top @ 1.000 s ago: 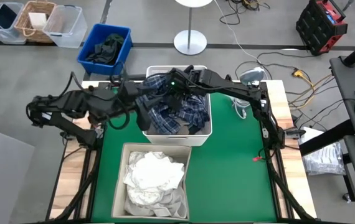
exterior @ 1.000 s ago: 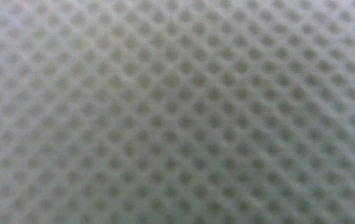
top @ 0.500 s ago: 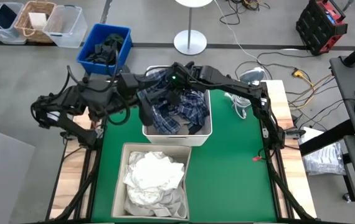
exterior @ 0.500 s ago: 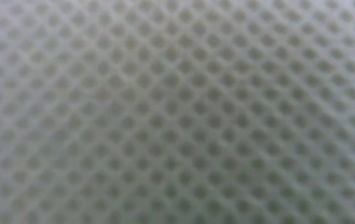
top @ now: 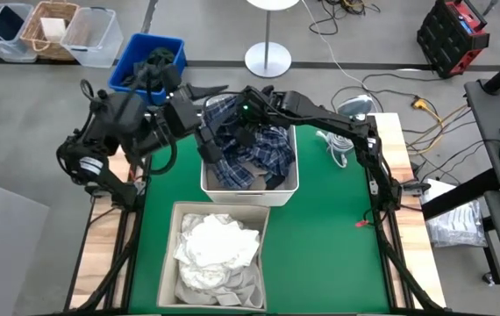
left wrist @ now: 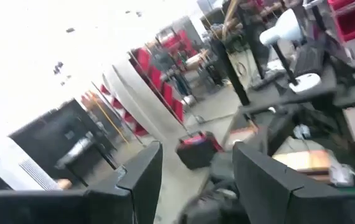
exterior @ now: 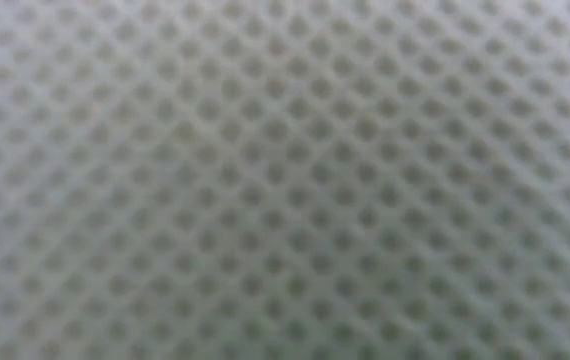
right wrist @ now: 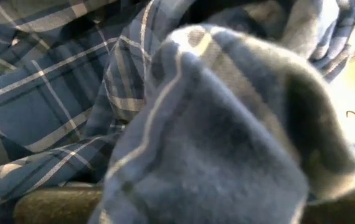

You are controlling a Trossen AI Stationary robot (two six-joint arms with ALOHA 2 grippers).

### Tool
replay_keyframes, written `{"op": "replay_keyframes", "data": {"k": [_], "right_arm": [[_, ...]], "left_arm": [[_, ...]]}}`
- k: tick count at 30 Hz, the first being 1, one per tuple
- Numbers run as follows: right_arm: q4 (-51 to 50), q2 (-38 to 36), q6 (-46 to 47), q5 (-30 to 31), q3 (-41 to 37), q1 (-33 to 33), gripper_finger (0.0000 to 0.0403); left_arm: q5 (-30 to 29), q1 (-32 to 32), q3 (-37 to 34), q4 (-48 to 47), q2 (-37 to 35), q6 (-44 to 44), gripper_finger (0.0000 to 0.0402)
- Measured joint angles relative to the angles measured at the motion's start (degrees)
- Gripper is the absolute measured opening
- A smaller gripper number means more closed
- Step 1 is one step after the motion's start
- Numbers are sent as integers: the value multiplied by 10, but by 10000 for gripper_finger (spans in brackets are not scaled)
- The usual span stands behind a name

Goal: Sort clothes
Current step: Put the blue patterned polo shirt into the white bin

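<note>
The blue-and-white plaid shirt (top: 266, 154) lies bunched in the white bin (top: 248, 190) at the table's far middle. My right gripper (top: 238, 130) is down in the shirt at the middle of the bin's far side, and the cloth (right wrist: 215, 124) covers its fingers in the right wrist view. My left gripper (top: 218, 89) (left wrist: 196, 152) is raised beyond the bin's far left corner. It points level and stands open, with only the room showing between its fingers. White clothes (top: 215, 246) fill the near bin (top: 169, 263). My right gripper is shut on the plaid shirt, coming slanting down from the far right. A bunched fold of the shirt (right wrist: 165, 81) hides the place of contact, so the part it has cannot be told. The rest of the shirt lies slack in the white bin.
A blue bin (top: 173, 54) with dark green cloth stands on the floor beyond the table's far left corner. Baskets (top: 48, 31) stand farther left and a lamp base (top: 267, 60) behind the table. Bare green mat (top: 338, 237) lies to the right of both bins. A mesh surface fills the low view.
My left gripper has risen from the white bin's left rim toward the far left corner, rolling about its own line, and stays open. My right gripper has kept its place in the shirt.
</note>
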Motion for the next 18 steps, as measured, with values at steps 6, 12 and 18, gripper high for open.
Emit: {"op": "replay_keyframes", "data": {"k": [6, 12, 18], "right_arm": [[13, 0, 0, 0, 0, -2, 20], [7, -2, 12, -13, 0, -1, 20], [3, -8, 20, -14, 0, 5, 20]], "left_arm": [[7, 0, -19, 36, -3, 20, 174], [25, 18, -17, 43, 12, -12, 174], [-15, -1, -20, 15, 13, -48, 174]]}}
